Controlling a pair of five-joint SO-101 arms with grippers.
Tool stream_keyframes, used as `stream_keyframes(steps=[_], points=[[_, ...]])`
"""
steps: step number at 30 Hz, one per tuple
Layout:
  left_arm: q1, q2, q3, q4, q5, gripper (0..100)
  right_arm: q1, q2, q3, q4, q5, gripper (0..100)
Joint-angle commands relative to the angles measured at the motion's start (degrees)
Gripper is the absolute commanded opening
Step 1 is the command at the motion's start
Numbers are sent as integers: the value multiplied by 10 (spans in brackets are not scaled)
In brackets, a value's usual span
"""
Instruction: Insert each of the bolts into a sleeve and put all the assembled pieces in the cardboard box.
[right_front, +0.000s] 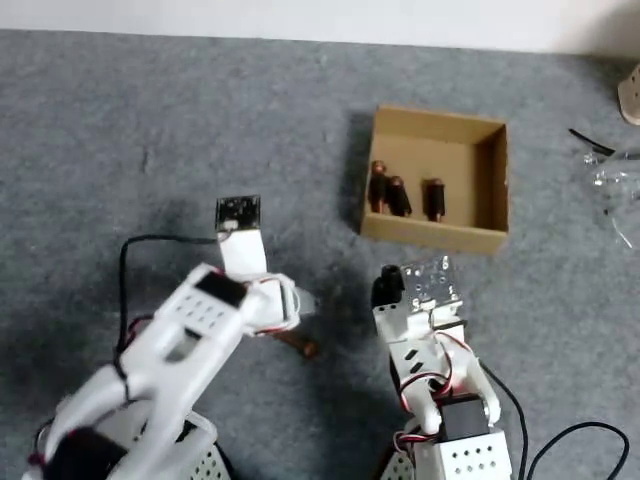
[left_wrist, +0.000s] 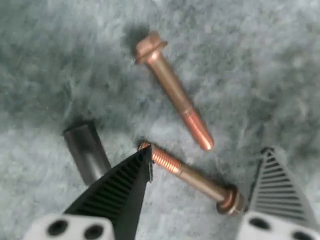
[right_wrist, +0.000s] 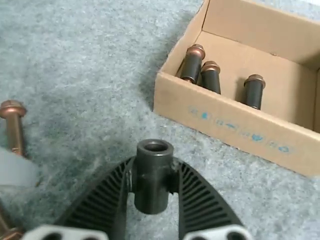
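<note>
The right gripper (right_wrist: 152, 170) was closed partway around a black cylindrical sleeve (right_wrist: 152, 187), pinching it across its middle with the bore mouth uncovered. The left gripper (left_wrist: 207, 152) hung wide open and empty over the grey felt-covered table (right_front: 150, 120), its jaws on either side of a copper-coloured flanged bolt (left_wrist: 187, 175) lying flat. One fingertip sat just beside that bolt's threaded end. Just past it lay a second copper bolt (left_wrist: 175, 92), and off to one side a spare dark sleeve (left_wrist: 87, 150).

Farther off stood the brown cardboard box (right_wrist: 225, 120) with three assembled pieces (right_wrist: 210, 75) inside. It looked like the fourth pairing was in hand, with a sleeve ready and a bolt not yet picked. The next move probably called for closing on the nearer bolt's shank, lifting it, and lining its tip up with the held sleeve's bore. Faint blue print on the box's outer wall could not be read.
</note>
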Motion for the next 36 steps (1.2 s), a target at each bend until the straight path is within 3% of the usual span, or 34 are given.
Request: stream_keyframes(steps=[1, 8, 23, 26, 32, 36], points=[[-11, 68, -73, -25, 18, 322, 4, 1, 34, -21, 9, 4], [-47, 194, -106, -107, 28, 322, 4, 1, 34, -21, 10, 4], [-102, 308, -170, -109, 77, 319, 4, 1, 34, -22, 10, 4], [-103, 308, -170, -109, 77, 258, 5, 1, 34, -22, 10, 4], [-120, 307, -173, -108, 75, 2, 7, 1, 35, -22, 10, 4], [-137, 305, -170, -105, 74, 17, 7, 1, 35, -21, 10, 4]])
